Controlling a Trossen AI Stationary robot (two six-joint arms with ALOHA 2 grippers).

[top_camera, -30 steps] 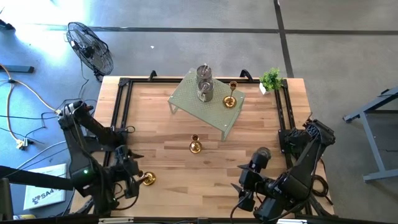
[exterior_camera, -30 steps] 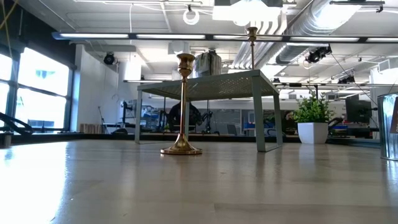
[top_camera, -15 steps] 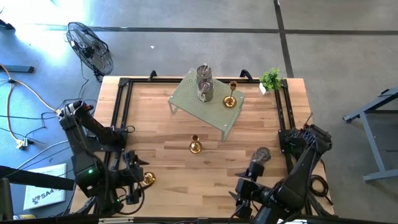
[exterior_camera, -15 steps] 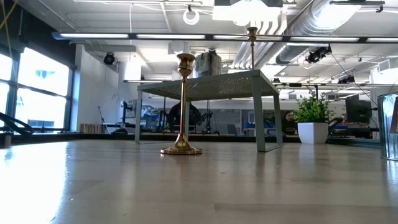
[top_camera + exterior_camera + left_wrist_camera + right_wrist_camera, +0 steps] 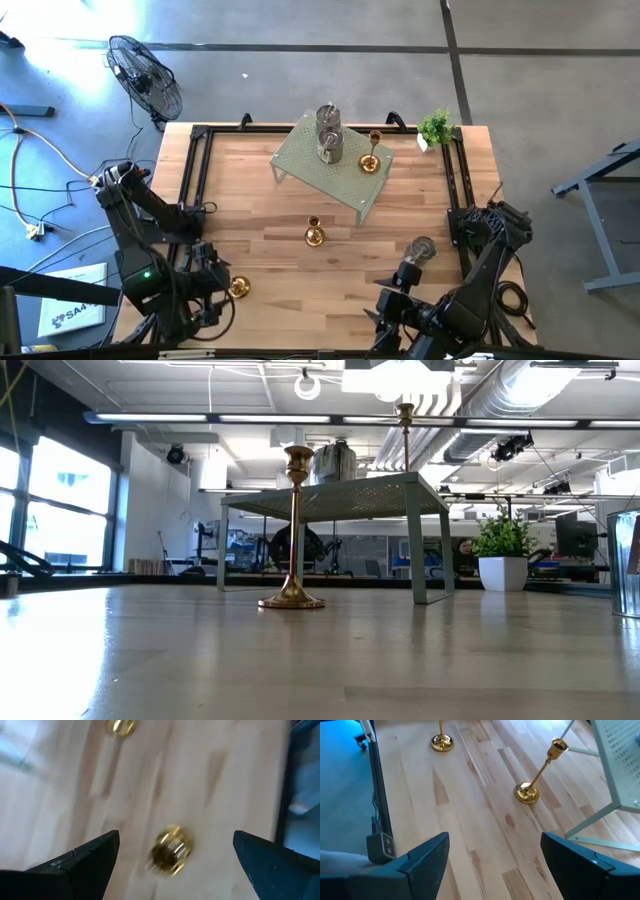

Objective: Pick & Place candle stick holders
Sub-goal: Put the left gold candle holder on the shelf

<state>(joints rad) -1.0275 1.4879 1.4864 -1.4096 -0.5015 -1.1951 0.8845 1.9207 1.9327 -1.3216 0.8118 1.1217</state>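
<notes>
Both sets of jaws read wide open on my feeds, with nothing held in either.

From overhead, the left gripper sits at the near left corner of the light wooden surface, just beside a shiny gold candle stick holder with a round base. The right gripper is at the near right edge, close to a squat grey-silver metal cup holder. A second gold holder stands mid-surface. The pale green perforated rack carries two grey-silver cups and another gold holder; a small green potted plant sits at the far right corner.

At surface level, I see the middle gold holder upright in front of the rack.

My left wrist camera shows the near gold holder, blurred, between the spread fingers.

My right wrist camera shows the middle holder and the left-corner holder beyond the parted fingers.
</notes>
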